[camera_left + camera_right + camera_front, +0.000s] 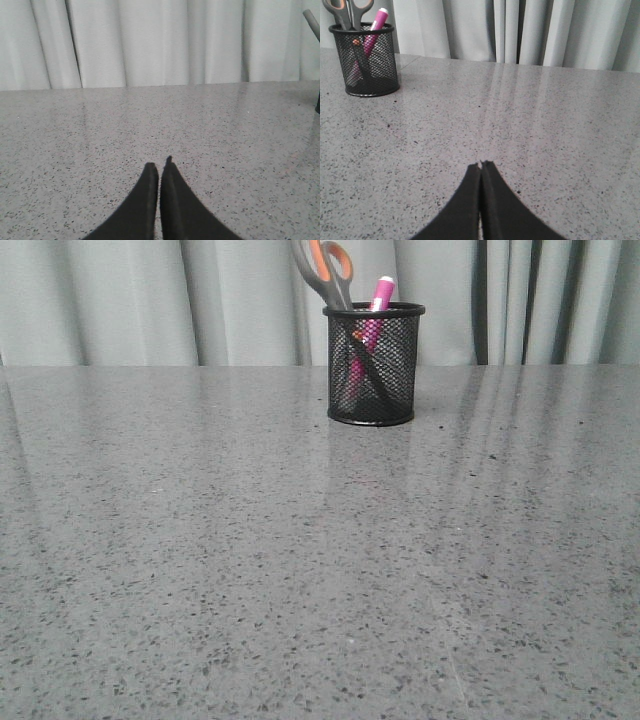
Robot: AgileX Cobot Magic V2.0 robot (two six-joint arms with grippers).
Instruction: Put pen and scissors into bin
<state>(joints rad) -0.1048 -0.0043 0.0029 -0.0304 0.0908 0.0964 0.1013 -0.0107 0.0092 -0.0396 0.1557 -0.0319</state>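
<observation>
The black wire-mesh bin [373, 365] stands upright at the far middle of the table. The pink pen [381, 295] and the scissors [326, 272] with grey and orange handles stand inside it, tops sticking out. The right wrist view shows the bin [366, 60] with the pen [376, 22] and scissors [347, 10] in it, far from my right gripper [481, 165], which is shut and empty over bare table. My left gripper [159, 167] is shut and empty over bare table. Neither gripper shows in the front view.
A grey speckled stone table [300, 570] fills the views. Pale curtains [120, 300] hang behind its far edge. In the left wrist view a grey scissors handle [312, 22] and the bin's edge [318, 102] show at the side.
</observation>
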